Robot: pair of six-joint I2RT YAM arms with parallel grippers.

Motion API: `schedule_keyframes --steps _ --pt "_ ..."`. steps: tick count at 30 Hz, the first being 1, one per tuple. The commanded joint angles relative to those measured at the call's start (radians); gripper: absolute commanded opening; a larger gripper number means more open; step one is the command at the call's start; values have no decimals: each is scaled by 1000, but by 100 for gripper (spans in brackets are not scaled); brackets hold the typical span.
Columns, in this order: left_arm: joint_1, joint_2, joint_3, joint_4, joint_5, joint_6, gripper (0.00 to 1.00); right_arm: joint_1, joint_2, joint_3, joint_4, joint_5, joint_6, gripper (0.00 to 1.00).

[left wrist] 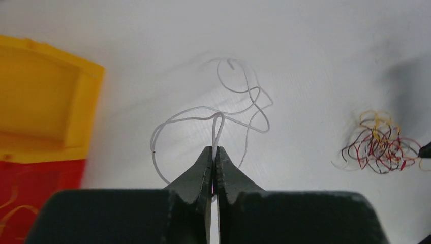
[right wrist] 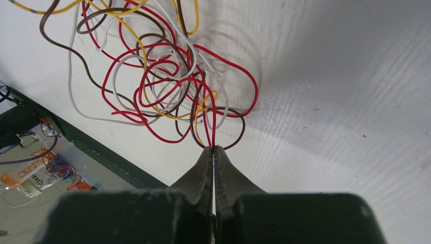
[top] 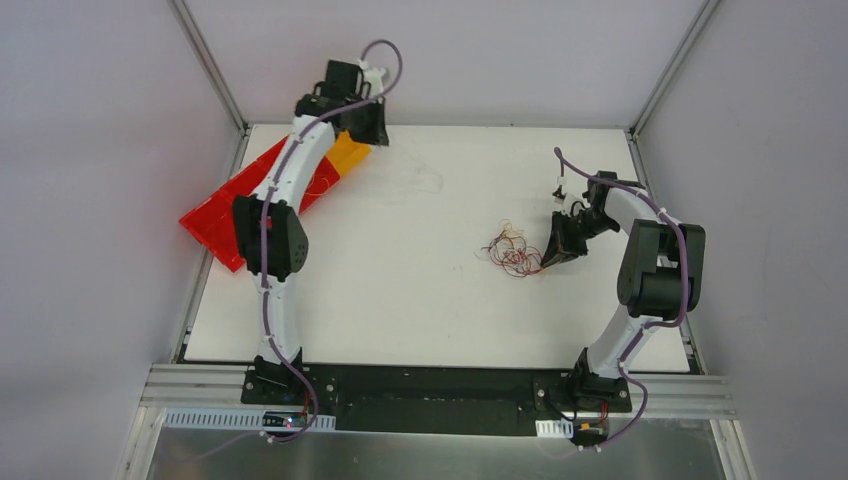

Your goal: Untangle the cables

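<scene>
Pinching a loose white wire (left wrist: 154, 145), our left gripper (left wrist: 214, 148) is closed tight beside the yellow bin (left wrist: 45, 96) at the far edge of the table (top: 400, 300). Our right gripper (right wrist: 214, 147) is clamped on strands of the multicoloured tangle (right wrist: 167, 76), right of centre, open tabletop between them.

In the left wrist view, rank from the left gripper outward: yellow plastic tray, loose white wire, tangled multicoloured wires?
1. Pinched in the left gripper: loose white wire.
2. Left: yellow plastic tray.
3. Far right: tangled multicoloured wires.
</scene>
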Motion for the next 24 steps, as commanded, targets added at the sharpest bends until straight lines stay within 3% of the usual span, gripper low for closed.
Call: schedule_keyframes --steps 1,7,13,16,24 --pt "100 -78 169 5 79 27 0 -5 2 36 -32 -29 2 0" --pt "196 -9 346 25 34 86 0 -5 2 41 -32 -32 5 0" --pt "250 11 386 94 -56 187 0 -5 2 38 -33 -28 6 0" --pt "255 -1 354 94 -101 213 0 -5 2 45 -35 -23 4 0" --pt "258 -87 165 92 -241 104 0 -5 9 43 -36 -22 5 0"
